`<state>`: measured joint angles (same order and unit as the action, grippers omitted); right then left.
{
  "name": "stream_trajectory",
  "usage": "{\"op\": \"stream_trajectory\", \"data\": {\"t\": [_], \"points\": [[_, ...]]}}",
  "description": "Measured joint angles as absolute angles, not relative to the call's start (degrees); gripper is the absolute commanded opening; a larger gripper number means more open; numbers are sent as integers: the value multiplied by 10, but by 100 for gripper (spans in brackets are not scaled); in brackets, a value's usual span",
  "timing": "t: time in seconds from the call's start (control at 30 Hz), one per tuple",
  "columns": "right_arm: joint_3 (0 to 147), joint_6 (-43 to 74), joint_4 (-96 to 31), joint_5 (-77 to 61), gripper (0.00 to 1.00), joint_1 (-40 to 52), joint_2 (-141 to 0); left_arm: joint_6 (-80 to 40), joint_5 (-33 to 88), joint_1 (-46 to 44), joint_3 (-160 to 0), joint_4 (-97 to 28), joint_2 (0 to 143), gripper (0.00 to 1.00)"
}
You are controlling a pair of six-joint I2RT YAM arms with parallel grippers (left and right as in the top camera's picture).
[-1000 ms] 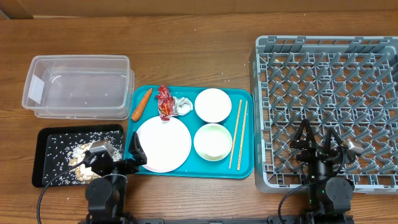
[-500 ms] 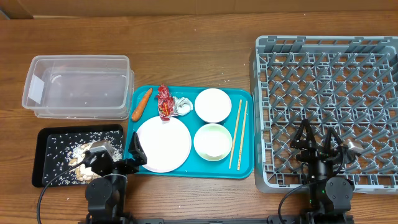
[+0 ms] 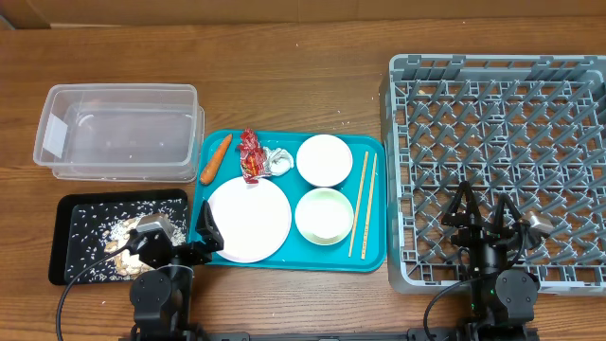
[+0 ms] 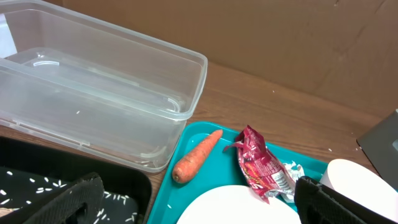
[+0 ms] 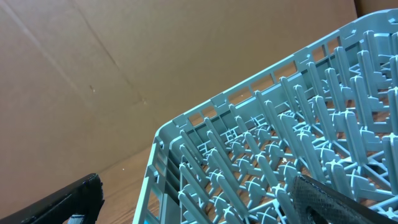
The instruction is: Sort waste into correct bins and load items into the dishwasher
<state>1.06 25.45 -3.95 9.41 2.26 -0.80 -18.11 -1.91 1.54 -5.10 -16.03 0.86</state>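
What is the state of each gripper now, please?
Left gripper: open, holding nothing.
Right gripper: open, holding nothing.

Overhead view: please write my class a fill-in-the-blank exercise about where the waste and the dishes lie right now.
1. The carrot lies on the ____ tray, left of the red wrapper.
2. The number of white bowls on that tray is ____.
3. The black tray is strewn with ____.
4. The chopsticks lie to the ____ of the bowls.

Missing words: teal; two; rice; right.
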Motion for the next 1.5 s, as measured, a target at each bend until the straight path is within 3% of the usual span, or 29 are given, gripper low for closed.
{"op": "stream_trajectory", "data": {"t": [0.8, 1.03, 1.23, 1.33, 1.5], "points": [[11, 255, -39, 94, 100, 23, -8, -181, 0, 15, -51, -160, 9, 100], [11, 255, -40, 71, 100, 23, -8, -181, 78, 15, -51, -141, 9, 100], [14, 255, -41, -42, 100, 23, -8, -182, 175, 15, -60, -116, 9, 100], [50, 254, -76, -100, 100, 23, -10, -181, 198, 15, -102, -139, 12, 100], [216, 249, -247, -152, 100, 23, -51, -175, 202, 15, -233, -200, 69, 100]]}}
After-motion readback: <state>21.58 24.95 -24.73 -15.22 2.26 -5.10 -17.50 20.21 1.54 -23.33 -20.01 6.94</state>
